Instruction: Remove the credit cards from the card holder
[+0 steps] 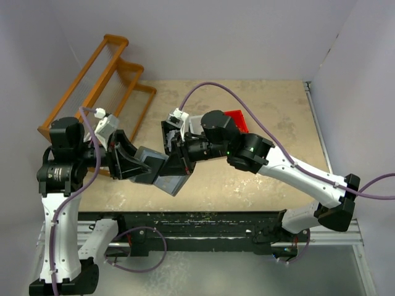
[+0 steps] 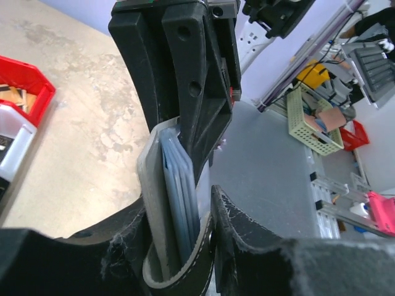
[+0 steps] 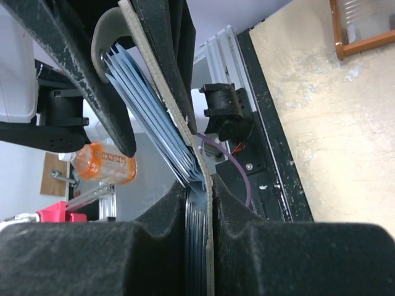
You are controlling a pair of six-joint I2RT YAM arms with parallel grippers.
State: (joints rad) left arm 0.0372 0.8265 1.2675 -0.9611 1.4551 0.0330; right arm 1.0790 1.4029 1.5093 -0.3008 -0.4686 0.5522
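From above, the left tool (image 1: 153, 169) and the right tool (image 1: 179, 161) meet over the table (image 1: 265, 105), with the grey card holder (image 1: 174, 182) held between them.

In the left wrist view, the left tool (image 2: 178, 222) is clamped on the lower end of the card holder (image 2: 153, 203). Bluish credit cards (image 2: 182, 191) stand inside it, and the other tool's fingers (image 2: 197, 92) come down from above.

In the right wrist view, the right tool (image 3: 199, 203) is closed narrow on the credit cards (image 3: 154, 111), which fan out of the card holder (image 3: 108, 31). The holder's pale wall lies along one finger.

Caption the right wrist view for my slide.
Right hand pinching the pale blue credit cards inside the grey card holder, which the left hand clamps.
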